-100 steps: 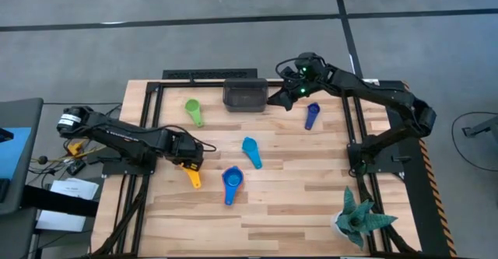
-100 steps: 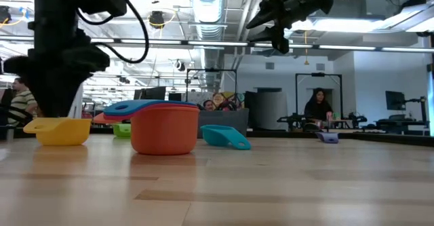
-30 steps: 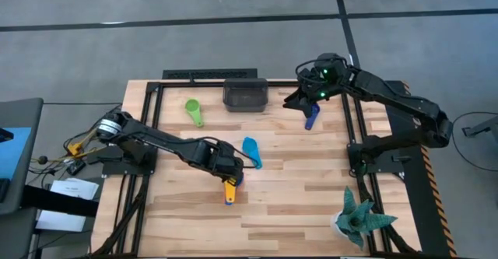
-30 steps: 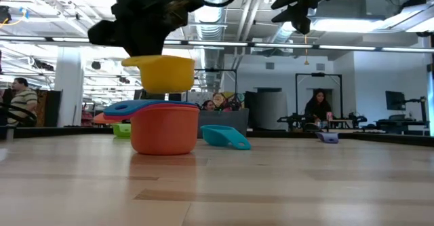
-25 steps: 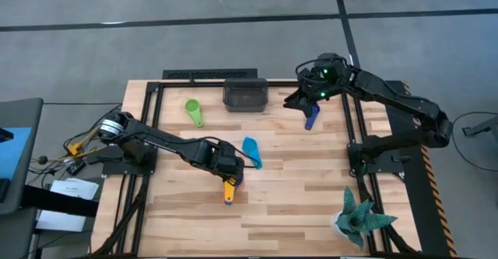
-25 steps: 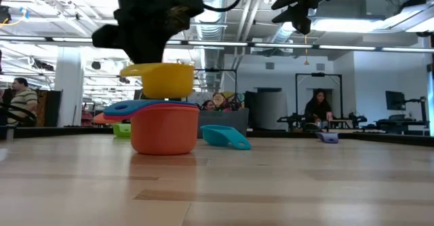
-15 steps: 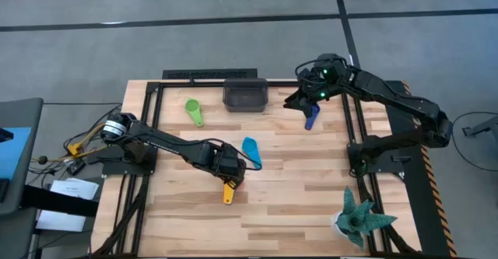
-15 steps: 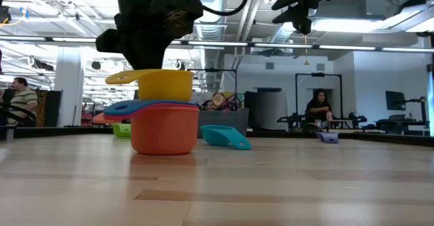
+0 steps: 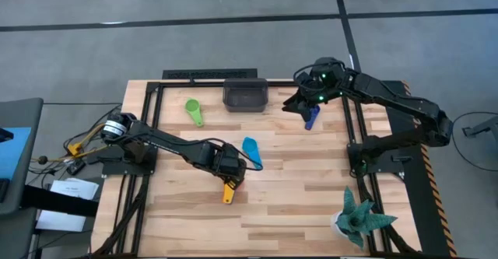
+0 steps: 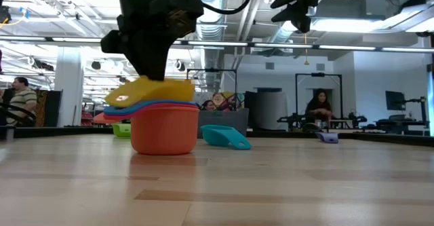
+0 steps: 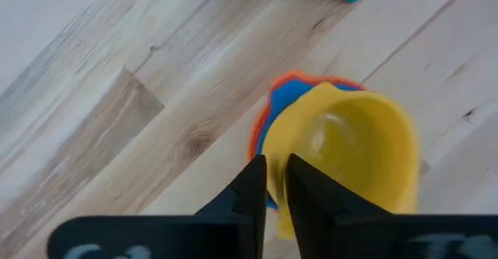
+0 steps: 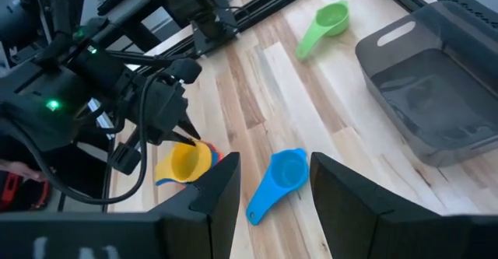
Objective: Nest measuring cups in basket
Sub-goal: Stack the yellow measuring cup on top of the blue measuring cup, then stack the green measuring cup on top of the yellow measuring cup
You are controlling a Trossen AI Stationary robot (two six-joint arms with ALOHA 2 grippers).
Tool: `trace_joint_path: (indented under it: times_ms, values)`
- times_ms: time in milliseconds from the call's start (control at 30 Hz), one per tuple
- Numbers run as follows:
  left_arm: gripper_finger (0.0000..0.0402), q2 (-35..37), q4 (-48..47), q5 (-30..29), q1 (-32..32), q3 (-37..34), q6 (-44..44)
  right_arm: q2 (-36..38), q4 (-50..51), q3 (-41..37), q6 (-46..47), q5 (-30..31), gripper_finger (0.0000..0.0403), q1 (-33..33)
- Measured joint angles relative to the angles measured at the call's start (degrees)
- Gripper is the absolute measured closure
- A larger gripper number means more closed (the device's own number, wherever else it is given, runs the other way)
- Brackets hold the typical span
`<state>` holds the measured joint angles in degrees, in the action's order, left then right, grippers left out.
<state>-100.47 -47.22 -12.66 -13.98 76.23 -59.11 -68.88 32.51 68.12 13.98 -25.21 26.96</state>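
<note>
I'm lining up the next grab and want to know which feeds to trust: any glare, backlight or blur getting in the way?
Low view: bright ceiling lights behind leave the left gripper a black silhouette, though the yellow cup on the stack reads clearly. Left wrist view: the near fingers are soft, with a mild shine inside the yellow cup. High view: even light, no harsh shadows. Right wrist view: the basket looks hazy.

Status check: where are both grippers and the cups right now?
Left gripper at the yellow cup, seated on the orange-cup stack. Right gripper open, hovering above the dark blue cup. Basket empty; green cup and light blue cup loose.
</note>
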Motion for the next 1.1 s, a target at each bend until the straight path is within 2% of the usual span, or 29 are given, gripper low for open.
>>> trace_joint_path:
  times_ms: [333, 467, 667, 867, 1033, 1100]
  values:
    - [0.034, 0.3, -1.6, -0.9, 0.6, 0.0, -2.2, 0.0, -2.0, 0.0, 2.0, -0.1, 0.0223, -0.6]
    - [0.034, 3.4, -4.1, -2.6, 0.9, 0.0, -5.5, -0.9, -5.1, 0.1, 2.9, -0.2, 0.0223, -2.4]
    - [0.034, 11.7, -5.8, -9.4, 0.9, 0.0, -8.8, -4.3, -12.1, 0.1, 4.1, -0.7, 0.0223, -5.0]
    - [0.034, 20.3, -7.6, -17.1, 0.9, 0.0, -9.0, -8.7, -24.2, 0.1, 4.4, -0.5, 0.0223, -8.6]
    - [0.0339, 27.0, -12.4, -22.4, 1.0, 0.0, -8.9, -14.4, -36.1, 0.0, 10.1, 0.3, 0.0223, -9.8]
    - [0.0332, 29.7, -14.7, -24.3, 1.0, 0.0, -9.1, -17.0, -40.0, 1.1, 11.4, 2.8, 0.0223, -10.7]
